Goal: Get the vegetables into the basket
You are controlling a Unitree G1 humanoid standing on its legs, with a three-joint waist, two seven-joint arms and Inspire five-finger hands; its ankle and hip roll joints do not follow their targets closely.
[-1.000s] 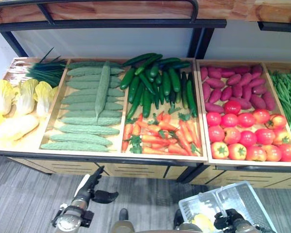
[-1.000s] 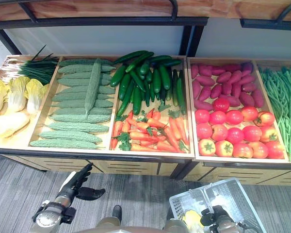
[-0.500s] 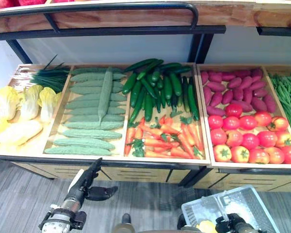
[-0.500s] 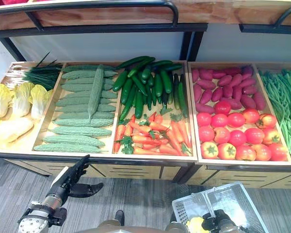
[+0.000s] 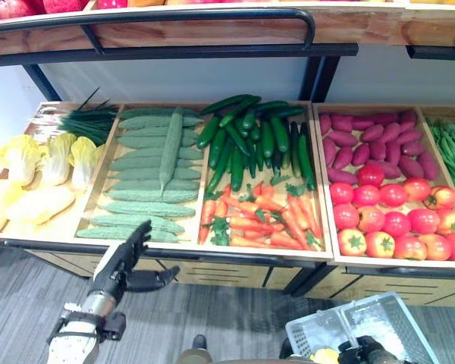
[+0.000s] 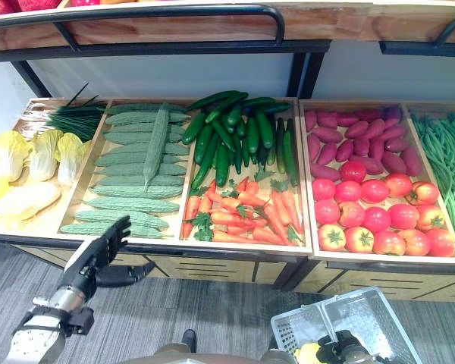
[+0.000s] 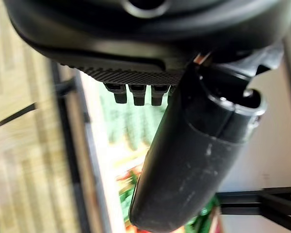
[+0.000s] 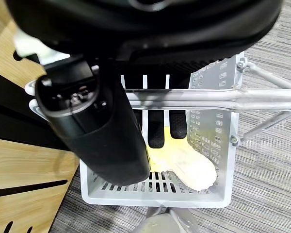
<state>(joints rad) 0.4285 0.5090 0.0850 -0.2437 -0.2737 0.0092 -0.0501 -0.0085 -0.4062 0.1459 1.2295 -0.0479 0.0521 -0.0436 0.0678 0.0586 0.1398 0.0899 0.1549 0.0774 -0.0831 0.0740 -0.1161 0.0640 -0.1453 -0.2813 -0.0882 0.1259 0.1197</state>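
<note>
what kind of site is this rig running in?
Most likely a grocery produce aisle, or a mock-up of one. Slanted wooden display trays hold sorted rows of orange carrots, red tomatoes and dark green cucumbers, and the right hand carries a white plastic shopping basket.

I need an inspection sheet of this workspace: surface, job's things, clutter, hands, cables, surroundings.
Surface: wooden display stand with compartments.
Job's things: grey basket held low at the right, one pale yellow vegetable inside; bitter gourds, cucumbers, carrots, tomatoes, cabbages on display.
Clutter: nothing seen.
Hands: left hand open, fingers at the stand's front edge; right hand curled round the basket's handle.
Cables: nothing seen.
Surroundings: grey floor, upper shelf.
</note>
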